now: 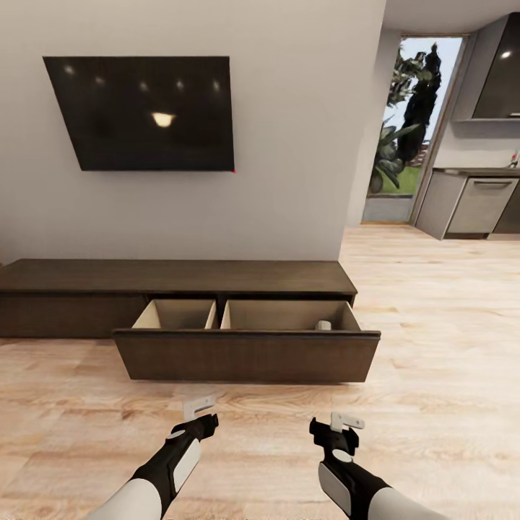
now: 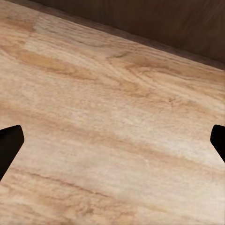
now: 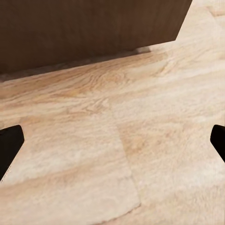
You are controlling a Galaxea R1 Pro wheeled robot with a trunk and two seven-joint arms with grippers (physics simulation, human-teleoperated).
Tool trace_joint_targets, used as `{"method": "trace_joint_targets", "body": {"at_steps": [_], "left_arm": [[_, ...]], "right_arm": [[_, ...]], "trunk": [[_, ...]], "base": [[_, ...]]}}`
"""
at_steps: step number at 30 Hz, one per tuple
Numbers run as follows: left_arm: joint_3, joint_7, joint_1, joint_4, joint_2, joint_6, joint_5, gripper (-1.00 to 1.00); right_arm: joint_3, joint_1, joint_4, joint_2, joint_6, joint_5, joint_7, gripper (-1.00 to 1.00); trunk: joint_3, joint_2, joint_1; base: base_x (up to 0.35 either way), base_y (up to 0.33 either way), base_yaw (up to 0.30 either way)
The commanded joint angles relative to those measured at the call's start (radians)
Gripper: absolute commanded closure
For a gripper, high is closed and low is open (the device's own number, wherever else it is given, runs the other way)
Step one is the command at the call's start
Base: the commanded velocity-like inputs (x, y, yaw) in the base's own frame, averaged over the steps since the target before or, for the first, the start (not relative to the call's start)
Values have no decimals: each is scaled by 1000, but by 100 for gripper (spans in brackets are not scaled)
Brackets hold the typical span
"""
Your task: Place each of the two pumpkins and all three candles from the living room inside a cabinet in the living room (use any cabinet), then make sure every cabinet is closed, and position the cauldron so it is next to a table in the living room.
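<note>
No readable writing. Cabinet [image 1: 173, 278] drawer [image 1: 245, 354] pulled out, candle [image 1: 323, 325] inside. Left tool [image 1: 199, 409] and right tool [image 1: 345, 422] spread apart, empty, above floor [image 1: 433, 347].

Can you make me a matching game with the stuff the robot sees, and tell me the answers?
Things:
1. TV
2. drawer
3. candle
4. left hand

Places or states:
A. pulled open
B. over the wood floor, empty
C. mounted on the grey wall
D. inside the right compartment

Pairs: 1-C, 2-A, 3-D, 4-B
</note>
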Motion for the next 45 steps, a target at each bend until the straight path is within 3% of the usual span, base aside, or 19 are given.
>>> {"method": "trace_joint_targets", "body": {"at_steps": [1,8,11,14,15,17,24,34,45], "left_arm": [[2,2,0,-2,-1,5,8,-100],[2,2,0,-2,-2,5,8,-100],[2,2,0,-2,-2,5,8,-100],[2,2,0,-2,-2,5,8,-100],[1,1,0,-2,-2,5,8,-100],[1,1,0,-2,-3,5,7,-100],[-3,-1,0,-2,-5,5,6,-100],[-6,-2,0,-2,-7,2,4,-100],[-6,-2,0,-2,-5,2,6,-100]], "right_arm": [[8,-1,-3,0,-6,-10,-3,-100],[7,-4,-156,-2,-1,9,-7,-100],[7,-5,-195,0,8,78,-7,-100],[9,-5,-171,2,6,123,-4,-100],[11,-5,-124,9,-9,142,-2,-100],[11,-5,-90,15,-33,152,6,-100],[8,-5,-55,20,-59,163,55,-100],[7,-5,-48,19,-62,163,62,-100],[8,-5,-49,19,-64,163,62,-100]], "trunk": [[-4,-8,4],[-26,-57,31],[-36,-78,42],[-45,-99,54],[-48,-106,57],[-54,-120,65],[-76,-169,92],[-108,-238,130],[-150,-241,135]], "base": [[0,0,0],[0,0,0],[0,0,0],[0,0,0],[0,0,0],[0,0,0],[0,0,0],[0,0,0],[0,0,0]]}}
